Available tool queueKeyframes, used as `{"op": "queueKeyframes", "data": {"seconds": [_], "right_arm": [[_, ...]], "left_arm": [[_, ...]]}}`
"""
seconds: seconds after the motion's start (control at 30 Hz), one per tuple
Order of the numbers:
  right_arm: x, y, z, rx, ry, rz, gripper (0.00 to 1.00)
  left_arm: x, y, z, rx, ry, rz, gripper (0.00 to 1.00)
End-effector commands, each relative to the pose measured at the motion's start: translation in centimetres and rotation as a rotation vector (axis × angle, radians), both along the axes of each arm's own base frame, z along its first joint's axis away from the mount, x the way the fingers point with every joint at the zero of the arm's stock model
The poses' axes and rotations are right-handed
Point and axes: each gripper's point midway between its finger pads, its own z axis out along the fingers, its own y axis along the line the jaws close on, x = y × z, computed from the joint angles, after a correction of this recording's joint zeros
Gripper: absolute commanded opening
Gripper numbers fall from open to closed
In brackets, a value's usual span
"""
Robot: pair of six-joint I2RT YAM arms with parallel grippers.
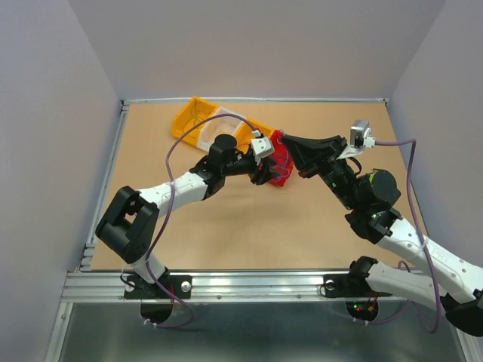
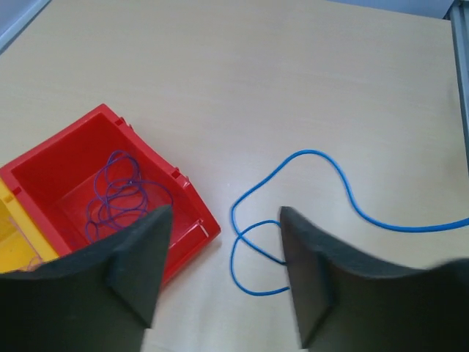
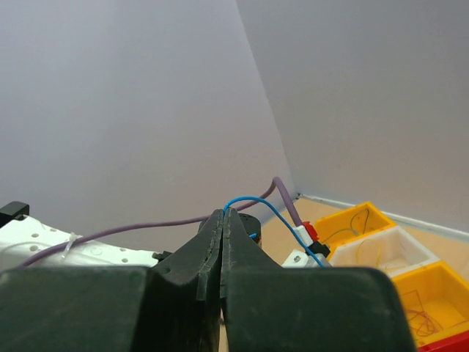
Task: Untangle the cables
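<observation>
A thin blue wire (image 2: 300,158) hangs in loops in the air, one loop running between my left gripper's fingers. My left gripper (image 2: 223,246) is open well above the table, next to the red bin (image 2: 183,198). A purple wire (image 2: 117,194) lies coiled inside that bin. My right gripper (image 3: 224,213) is shut on the blue wire (image 3: 275,211) and holds its end up in the air. In the top view the left gripper (image 1: 263,173) is at the red bin (image 1: 281,162) and the right gripper (image 1: 287,139) is over the back of the bin.
A row of bins stands at the back: a yellow bin (image 1: 195,117), a white bin (image 1: 219,130) and another yellow bin (image 3: 432,290), each with a thin wire in it. Thick lavender cables (image 1: 170,162) run along both arms. Grey walls close in the table.
</observation>
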Motion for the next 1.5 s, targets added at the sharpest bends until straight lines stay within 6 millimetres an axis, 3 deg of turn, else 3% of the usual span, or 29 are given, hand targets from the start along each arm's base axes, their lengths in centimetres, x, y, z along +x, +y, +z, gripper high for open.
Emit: {"op": "queueKeyframes", "data": {"seconds": [0.0, 0.03, 0.1, 0.17, 0.37, 0.53, 0.6, 0.63, 0.67, 0.87, 1.03, 1.1, 1.17, 1.27, 1.33, 1.4, 1.47], "right_arm": [[-1.9, -0.7, 3.9, 0.074, -0.083, 0.044, 0.01], [-1.9, -0.9, 3.9, 0.077, -0.084, 0.037, 0.00], [-2.1, -1.2, 3.7, 0.075, -0.086, 0.032, 0.01], [-2.2, -1.3, 3.4, 0.071, -0.086, 0.032, 0.01], [-3.1, -2.5, 2.8, 0.072, -0.087, 0.023, 0.01], [-2.8, -3.9, -1.1, 0.076, -0.009, -0.024, 0.01], [-2.3, -4.1, -4.2, 0.068, 0.052, -0.045, 0.01], [-2.1, -4.2, -4.9, 0.070, 0.069, -0.055, 0.01], [-1.5, -4.1, -6.9, 0.053, 0.106, -0.074, 0.01], [0.7, -1.4, -12.0, -0.060, 0.207, -0.064, 0.00], [2.2, 1.2, -15.7, -0.168, 0.274, -0.036, 0.02], [2.6, 1.9, -16.5, -0.196, 0.284, -0.028, 0.09], [3.1, 3.1, -17.7, -0.234, 0.292, -0.008, 0.36], [3.6, 4.0, -18.3, -0.244, 0.298, 0.008, 0.87], [3.9, 4.4, -18.8, -0.243, 0.308, 0.015, 0.96], [3.9, 4.5, -19.4, -0.246, 0.316, 0.014, 0.98], [4.0, 4.1, -19.5, -0.242, 0.315, -0.001, 0.98]], "left_arm": [[-0.1, -1.4, 3.4, -0.085, -0.063, -0.066, 0.44], [-0.3, -1.3, 3.1, -0.078, -0.061, -0.075, 0.24], [-0.2, -1.3, 2.6, -0.065, -0.072, -0.078, 0.08], [-0.2, -1.1, 2.1, -0.048, -0.085, -0.074, 0.00], [-0.2, -0.8, 1.5, -0.038, -0.078, -0.074, 0.00], [1.5, 1.4, 3.7, -0.069, -0.091, 0.014, 0.00], [2.7, 3.5, 5.5, -0.101, -0.088, 0.069, 0.00], [2.8, 4.1, 6.1, -0.115, -0.085, 0.066, 0.00], [2.6, 4.6, 7.0, -0.139, -0.066, 0.062, 0.00], [0.6, 5.7, 8.6, -0.180, -0.054, -0.023, 0.00], [1.3, 7.2, 10.3, -0.219, -0.049, 0.060, 0.00], [3.0, 8.6, 10.9, -0.238, -0.033, 0.154, 0.00], [5.1, 10.6, 11.5, -0.261, -0.005, 0.247, 0.00], [7.6, 13.5, 12.8, -0.298, 0.012, 0.361, 0.00], [10.0, 16.8, 13.9, -0.313, -0.019, 0.461, 0.00], [12.1, 20.3, 14.2, -0.317, -0.030, 0.570, 0.00], [13.5, 22.2, 14.5, -0.315, -0.029, 0.631, 0.00]]}}
